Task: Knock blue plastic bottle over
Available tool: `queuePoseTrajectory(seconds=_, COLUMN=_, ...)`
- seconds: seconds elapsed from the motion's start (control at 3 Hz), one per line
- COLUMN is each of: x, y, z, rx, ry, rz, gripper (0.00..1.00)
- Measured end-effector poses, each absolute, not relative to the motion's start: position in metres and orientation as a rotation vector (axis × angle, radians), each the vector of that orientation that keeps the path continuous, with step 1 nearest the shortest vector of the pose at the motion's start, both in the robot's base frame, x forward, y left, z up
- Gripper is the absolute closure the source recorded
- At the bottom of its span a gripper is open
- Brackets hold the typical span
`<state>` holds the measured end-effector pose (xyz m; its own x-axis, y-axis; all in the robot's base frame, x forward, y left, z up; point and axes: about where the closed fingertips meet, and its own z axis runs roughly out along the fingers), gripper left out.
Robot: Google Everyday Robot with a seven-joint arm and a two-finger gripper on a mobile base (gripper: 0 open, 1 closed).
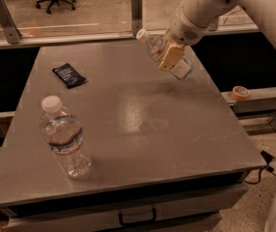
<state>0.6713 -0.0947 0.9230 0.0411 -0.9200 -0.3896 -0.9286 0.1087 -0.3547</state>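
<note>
Two bottles in all, one blue plastic bottle [153,45], one wider ribbed bottle [64,140], one gripper [171,58] of mine, above the far right of the one table [143,129], against the blue plastic bottle, one dark packet [69,75], one tape roll [240,92], two upright posts [136,6]

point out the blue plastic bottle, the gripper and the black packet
blue plastic bottle [183,70]: camera view, lower body
gripper [172,58]: camera view, between fingertips, over far right of table [128,149]
black packet [69,75]: camera view, centre

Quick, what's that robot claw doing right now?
Gripper: closed on the blue plastic bottle, holding it steeply tilted above the far right part of the table.
</note>
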Motion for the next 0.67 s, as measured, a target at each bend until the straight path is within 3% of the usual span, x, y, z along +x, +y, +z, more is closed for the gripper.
queuePoseTrajectory(seconds=0.33, x=0.652, y=-0.08, z=0.909, rx=-2.012, ry=1.817, rz=-0.031, gripper=0.82)
queuePoseTrajectory(seconds=0.67, x=0.642, y=-0.065, z=0.904, rx=-2.157, ry=1.73, rz=-0.045, gripper=0.58)
